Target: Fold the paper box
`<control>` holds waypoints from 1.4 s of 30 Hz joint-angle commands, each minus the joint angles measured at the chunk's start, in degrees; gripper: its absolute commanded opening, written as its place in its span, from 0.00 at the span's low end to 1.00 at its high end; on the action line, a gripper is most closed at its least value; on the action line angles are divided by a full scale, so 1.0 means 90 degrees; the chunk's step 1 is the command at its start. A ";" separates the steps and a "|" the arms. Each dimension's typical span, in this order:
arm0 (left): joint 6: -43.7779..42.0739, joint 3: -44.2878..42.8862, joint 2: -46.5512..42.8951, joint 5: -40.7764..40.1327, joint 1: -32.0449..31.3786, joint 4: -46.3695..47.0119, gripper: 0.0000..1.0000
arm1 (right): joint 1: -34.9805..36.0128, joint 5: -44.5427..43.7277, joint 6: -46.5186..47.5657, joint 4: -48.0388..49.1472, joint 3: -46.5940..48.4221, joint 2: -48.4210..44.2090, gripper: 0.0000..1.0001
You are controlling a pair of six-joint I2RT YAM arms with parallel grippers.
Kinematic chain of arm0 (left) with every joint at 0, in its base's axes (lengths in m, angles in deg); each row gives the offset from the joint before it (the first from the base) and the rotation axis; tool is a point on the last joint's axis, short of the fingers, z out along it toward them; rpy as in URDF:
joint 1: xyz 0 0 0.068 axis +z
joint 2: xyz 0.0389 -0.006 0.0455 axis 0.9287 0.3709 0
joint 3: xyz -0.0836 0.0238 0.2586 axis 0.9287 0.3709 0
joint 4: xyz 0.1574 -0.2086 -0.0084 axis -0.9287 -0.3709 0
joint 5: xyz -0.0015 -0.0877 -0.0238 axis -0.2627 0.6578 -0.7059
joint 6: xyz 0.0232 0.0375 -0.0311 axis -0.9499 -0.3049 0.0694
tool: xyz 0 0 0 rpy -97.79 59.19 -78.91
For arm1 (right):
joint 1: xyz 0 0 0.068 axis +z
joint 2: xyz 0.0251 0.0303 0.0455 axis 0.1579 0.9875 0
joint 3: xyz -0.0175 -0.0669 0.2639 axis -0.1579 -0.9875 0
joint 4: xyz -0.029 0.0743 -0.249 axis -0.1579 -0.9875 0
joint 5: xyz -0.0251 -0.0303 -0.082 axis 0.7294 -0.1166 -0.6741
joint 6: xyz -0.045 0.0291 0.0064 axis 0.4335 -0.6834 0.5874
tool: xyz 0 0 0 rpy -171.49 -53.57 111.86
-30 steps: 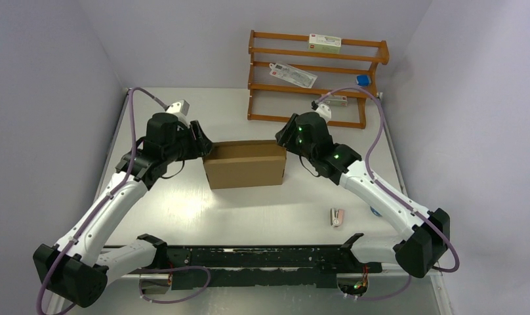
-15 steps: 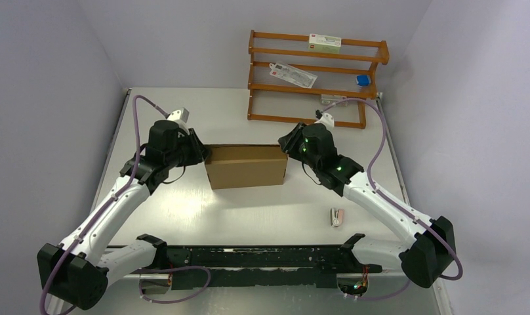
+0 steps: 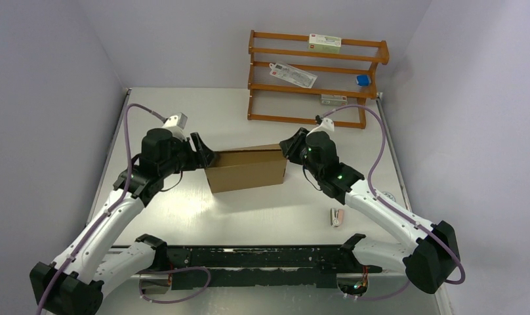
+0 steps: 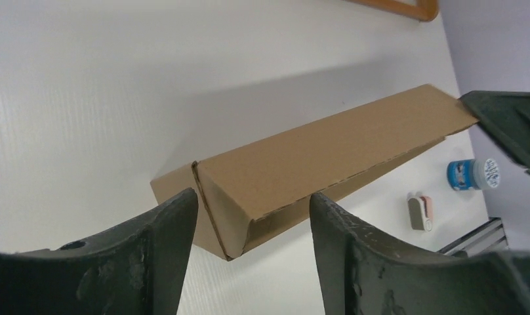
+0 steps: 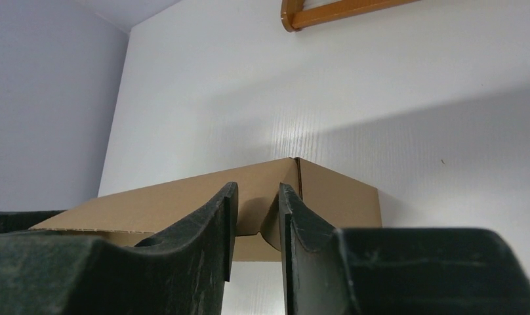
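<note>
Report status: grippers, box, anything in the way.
Left gripper open at left end of box. Right gripper narrow at its right end, grip unclear. Box formed, top wide open. Small pink item lies apart from it.

light: bright, even, from overhead | glare: soft hotspot on surface (image 3: 191, 205), left of centre | shadows: soft grey band beside paper box (image 4: 315, 164) | focus: top view sharp, wrist views' close foreground soft
</note>
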State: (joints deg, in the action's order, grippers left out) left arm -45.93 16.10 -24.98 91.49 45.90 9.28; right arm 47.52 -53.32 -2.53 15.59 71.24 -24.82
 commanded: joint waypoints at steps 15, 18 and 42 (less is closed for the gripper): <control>0.1276 -0.0712 -0.0059 0.0351 -0.0029 -0.0952 0.54 | 0.0063 -0.0044 0.0269 -0.0219 -0.0295 0.0056 0.31; 0.1247 -0.0798 -0.0325 -0.0190 -0.0029 -0.1408 0.62 | 0.0053 -0.0014 0.0288 -0.0168 -0.0285 0.0108 0.32; 0.3495 0.0347 -0.1380 -0.0064 -0.0029 -0.1142 0.68 | 0.0062 0.0192 0.0635 0.0389 -0.0618 0.0040 0.35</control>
State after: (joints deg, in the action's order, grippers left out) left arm -19.02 17.67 -35.97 89.15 45.90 -5.08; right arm 47.72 -52.12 1.01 22.51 68.40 -24.58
